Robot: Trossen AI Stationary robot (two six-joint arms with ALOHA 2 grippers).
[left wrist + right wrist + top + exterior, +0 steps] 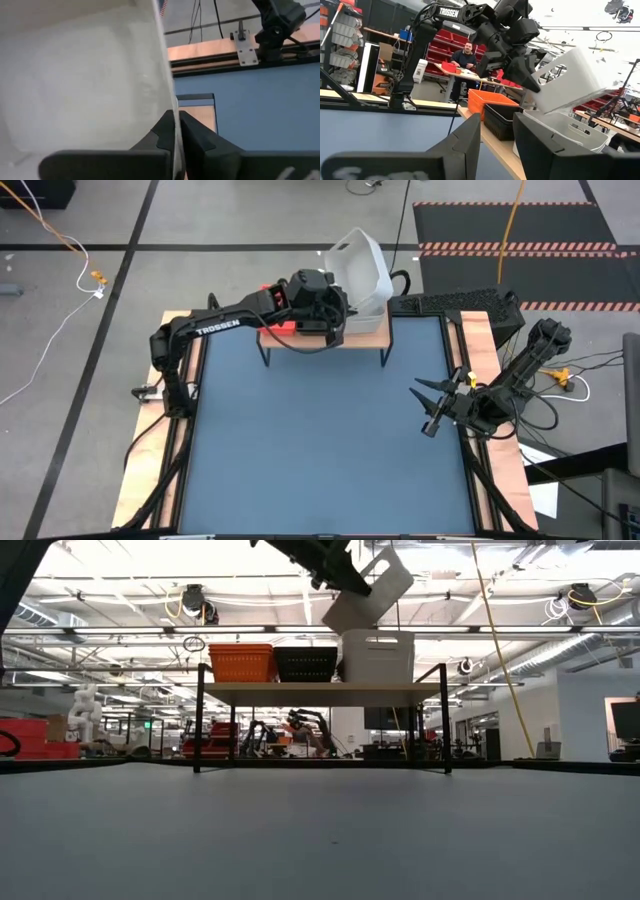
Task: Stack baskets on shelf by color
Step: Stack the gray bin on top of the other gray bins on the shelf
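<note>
Nearest the lens in the left wrist view, two dark fingers (195, 145) pinched narrow on the thin translucent wall of a white basket (85, 75), wall sandwiched between them. Left gripper (335, 320) thus clamped on the lifted white basket (358, 265), tilted steeply in the air above the right end of the shelf (362, 340), just over the white basket (378, 657) already seated there. Milky, deep, with a handle cut-out showing near its upper edge in the low view. On the shelf board (320, 693), left to right in the low view: red basket (242, 662), black slotted basket (306, 663), then the seated white one, all close side by side, filling the board's width. Thin black legs beneath, light-wood top. Blue table top (320, 460) open and bare in front of the shelf. Right gripper (436, 408) parked near the table's right edge, well apart from the shelf, fingers spread open. Beyond the table, in the right wrist view, a person (466, 56) seated at a desk.
</note>
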